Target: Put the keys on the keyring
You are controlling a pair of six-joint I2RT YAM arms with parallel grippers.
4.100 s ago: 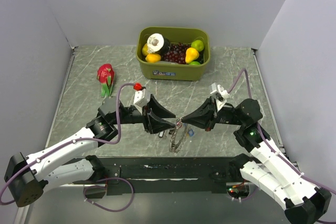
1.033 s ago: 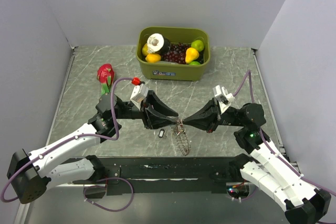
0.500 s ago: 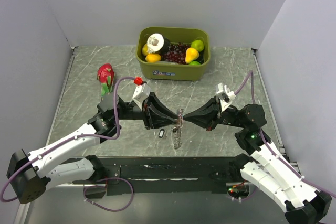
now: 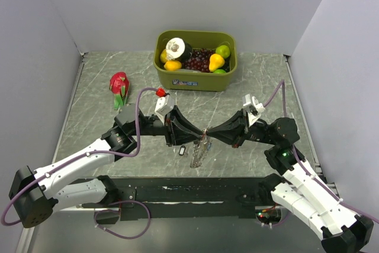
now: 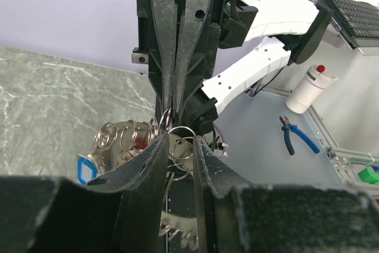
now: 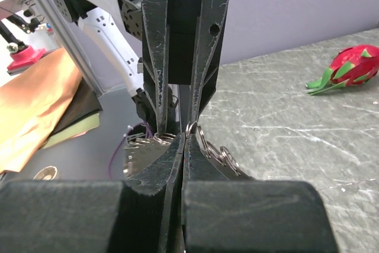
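The right gripper [image 6: 185,146] is pinched fully closed on the keyring [image 4: 200,148], holding it raised at mid-table so that the coils hang free. The left gripper [image 5: 177,146] faces it tip to tip, with its jaws narrowly parted around the coils. Whether it has a firm hold cannot be told. A black key [image 4: 182,150] lies on the table [image 4: 95,105] just beside the ring. The green bin [image 4: 195,81] stands well apart, so there is open room on every side.

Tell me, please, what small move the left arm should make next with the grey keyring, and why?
Probably close the left pincer on the large grey coiled metal keyring: its fingers appear slightly apart around the coils, while the right pincer is clamped shut on it.
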